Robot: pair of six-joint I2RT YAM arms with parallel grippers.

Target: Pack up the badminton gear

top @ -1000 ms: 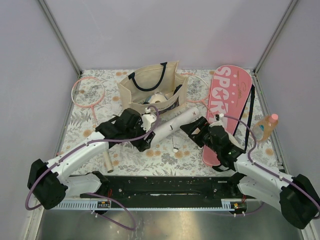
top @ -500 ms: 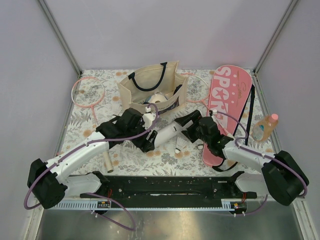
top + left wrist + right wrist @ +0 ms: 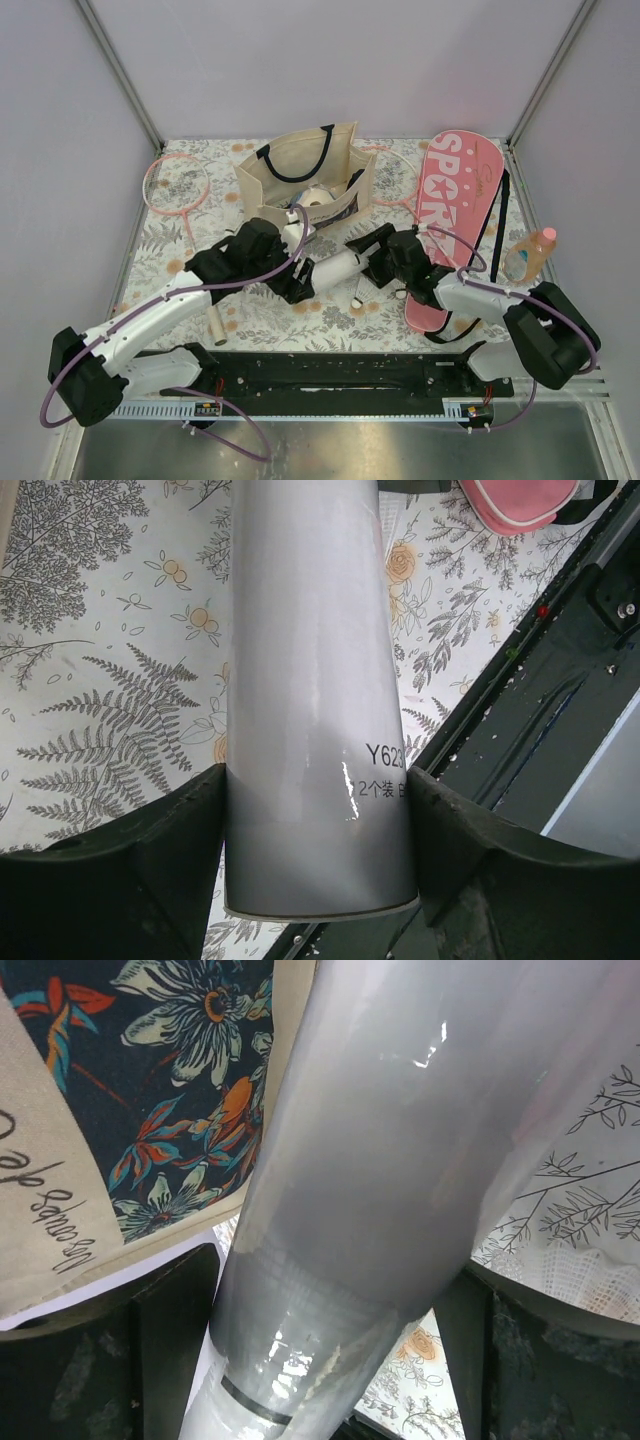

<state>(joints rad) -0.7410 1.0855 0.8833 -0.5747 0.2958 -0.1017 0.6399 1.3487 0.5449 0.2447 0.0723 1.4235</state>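
Tube (image 3: 335,268): my left claw (image 3: 315,777) clamps it; my right claw (image 3: 335,1270) straddles it, wide open. Off-centre closing could twist it loose.

i am in a robot lab booth: plain pale walls (image 3: 330,60) and metal posts (image 3: 118,68) box in my flowery surface (image 3: 150,255) and black rail (image 3: 340,372).

The left arm (image 3: 160,312) stretches low from its base at seven o'clock toward one o'clock. Its left gripper (image 3: 303,275) is clamped on the long white tube (image 3: 340,268), with both fingers (image 3: 150,870) pressed against the sides. The right arm (image 3: 480,295) folds sharply at its elbow near four o'clock, forearm pointing toward ten o'clock. The right gripper (image 3: 372,262) straddles the same tube with its jaws wide; whether they touch it is unclear.
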